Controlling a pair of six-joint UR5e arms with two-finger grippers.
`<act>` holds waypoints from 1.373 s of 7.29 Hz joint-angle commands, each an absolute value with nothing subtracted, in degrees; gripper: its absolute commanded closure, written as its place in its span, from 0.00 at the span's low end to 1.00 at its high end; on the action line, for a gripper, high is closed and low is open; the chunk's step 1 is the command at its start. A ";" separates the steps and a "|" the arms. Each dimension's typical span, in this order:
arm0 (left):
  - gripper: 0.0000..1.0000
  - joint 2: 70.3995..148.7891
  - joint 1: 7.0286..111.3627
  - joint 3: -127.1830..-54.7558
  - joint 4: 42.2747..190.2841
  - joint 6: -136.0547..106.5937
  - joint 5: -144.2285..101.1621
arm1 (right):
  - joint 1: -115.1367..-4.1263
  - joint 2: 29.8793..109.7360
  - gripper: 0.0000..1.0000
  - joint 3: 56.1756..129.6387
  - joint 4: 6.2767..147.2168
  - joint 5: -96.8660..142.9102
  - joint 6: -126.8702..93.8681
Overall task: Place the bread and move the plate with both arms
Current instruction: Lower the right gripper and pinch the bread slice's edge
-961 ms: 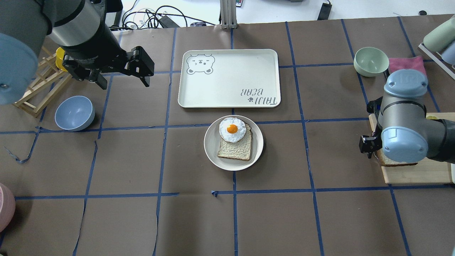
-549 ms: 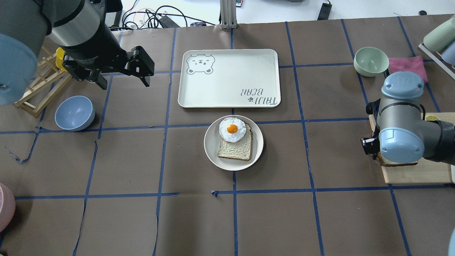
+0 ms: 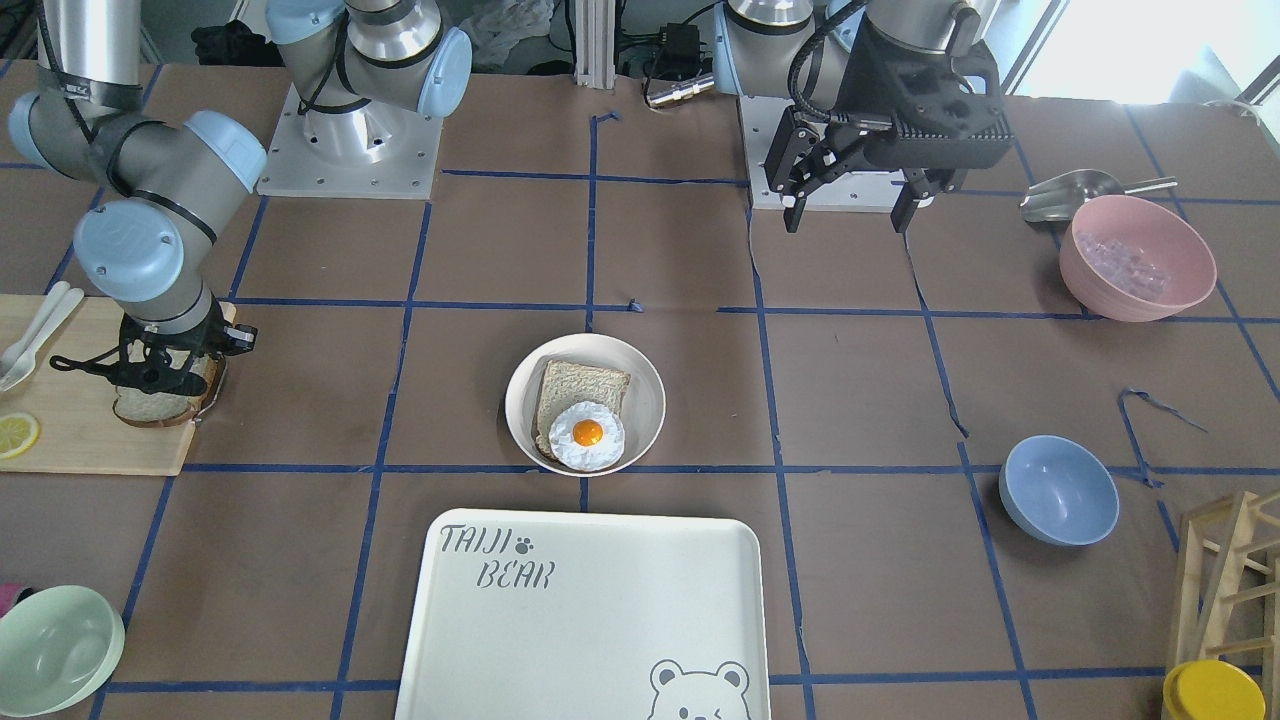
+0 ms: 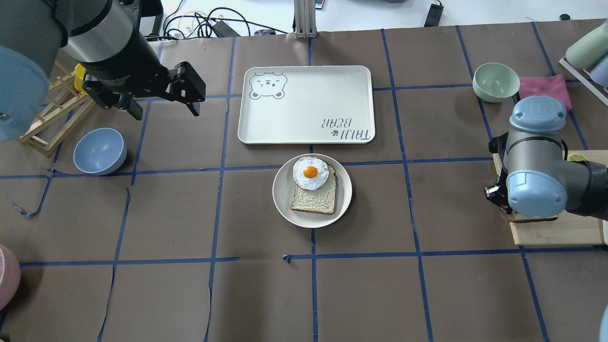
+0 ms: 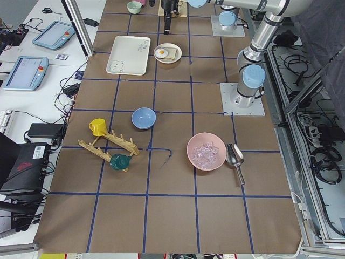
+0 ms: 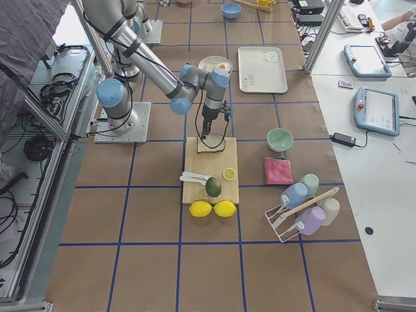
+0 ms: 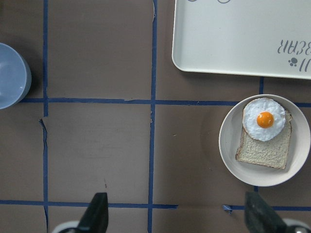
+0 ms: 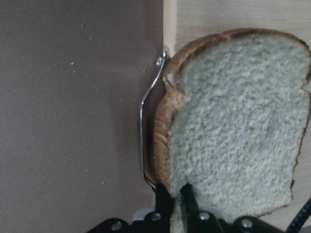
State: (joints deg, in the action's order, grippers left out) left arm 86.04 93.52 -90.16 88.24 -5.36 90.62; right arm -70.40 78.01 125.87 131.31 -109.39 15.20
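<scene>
You see R gripper (image 8: 175, 196) pinched narrow on the bread (image 8: 233, 126) edge. Bread's on wood board (image 8: 218, 12), well off the plate (image 4: 283, 207), robot's right. L gripper (image 7: 178, 216) hangs wide open, well left of plate.

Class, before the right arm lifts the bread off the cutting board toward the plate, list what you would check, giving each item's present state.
1. Grip: right gripper pinches the bread at its edge: ok.
2. Lift: bread off the cutting board: not yet.
3. Target: plate holds a slice topped by a fried egg, ready for stacking: ok.
4. Other arm: left gripper open, well away from the plate: ok.
</scene>
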 commanded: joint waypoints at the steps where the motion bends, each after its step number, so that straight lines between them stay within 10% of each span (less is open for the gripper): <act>1: 0.00 85.96 93.52 -90.18 88.24 -5.36 90.62 | -70.49 78.48 1.00 125.69 131.05 -109.42 15.21; 7: 0.00 85.96 93.52 -90.18 88.24 -5.36 90.62 | -70.93 78.66 1.00 120.50 125.77 -106.79 15.29; 8: 0.00 85.96 93.52 -90.18 88.24 -5.36 90.62 | -70.84 78.49 0.76 121.11 125.95 -107.40 15.55; 10: 0.00 85.96 93.52 -90.18 88.24 -5.36 90.62 | -70.58 78.40 0.71 121.29 126.12 -107.31 15.73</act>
State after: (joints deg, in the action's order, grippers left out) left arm 85.96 93.52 -90.18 88.24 -5.36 90.62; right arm -70.68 78.46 121.15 126.03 -107.27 15.64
